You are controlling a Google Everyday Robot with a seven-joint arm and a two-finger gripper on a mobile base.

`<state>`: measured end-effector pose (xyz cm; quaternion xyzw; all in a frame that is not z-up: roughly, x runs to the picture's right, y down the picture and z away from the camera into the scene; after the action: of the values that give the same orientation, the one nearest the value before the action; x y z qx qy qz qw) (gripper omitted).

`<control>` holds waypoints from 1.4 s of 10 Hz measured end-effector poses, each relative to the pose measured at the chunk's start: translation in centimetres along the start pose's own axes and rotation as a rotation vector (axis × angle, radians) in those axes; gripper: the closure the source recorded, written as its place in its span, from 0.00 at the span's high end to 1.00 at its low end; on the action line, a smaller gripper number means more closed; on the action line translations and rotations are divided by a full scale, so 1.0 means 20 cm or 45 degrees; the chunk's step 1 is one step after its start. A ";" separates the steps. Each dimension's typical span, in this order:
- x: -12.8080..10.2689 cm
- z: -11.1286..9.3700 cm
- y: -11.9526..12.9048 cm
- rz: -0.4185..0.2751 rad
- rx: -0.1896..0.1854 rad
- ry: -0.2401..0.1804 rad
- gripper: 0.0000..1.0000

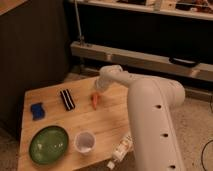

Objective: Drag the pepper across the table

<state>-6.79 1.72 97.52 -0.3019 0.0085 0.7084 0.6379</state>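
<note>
The small orange-red pepper (95,101) lies on the light wooden table (107,122), in its far middle part. My gripper (99,90) is at the end of the white arm, just behind and above the pepper, right at its far end. The wrist hides where the gripper meets the pepper, so I cannot tell whether they touch.
A black striped block (67,99) lies left of the pepper and a blue object (37,111) lies further left. A green plate (48,144) and a clear cup (84,142) stand at the front. A plastic bottle (120,150) lies at the front right edge. My bulky arm (150,125) covers the table's right side.
</note>
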 end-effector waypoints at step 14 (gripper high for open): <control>0.22 -0.08 0.01 -0.168 -0.036 -0.098 0.31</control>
<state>-6.24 5.04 94.17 -0.2832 -0.0459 0.6760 0.6788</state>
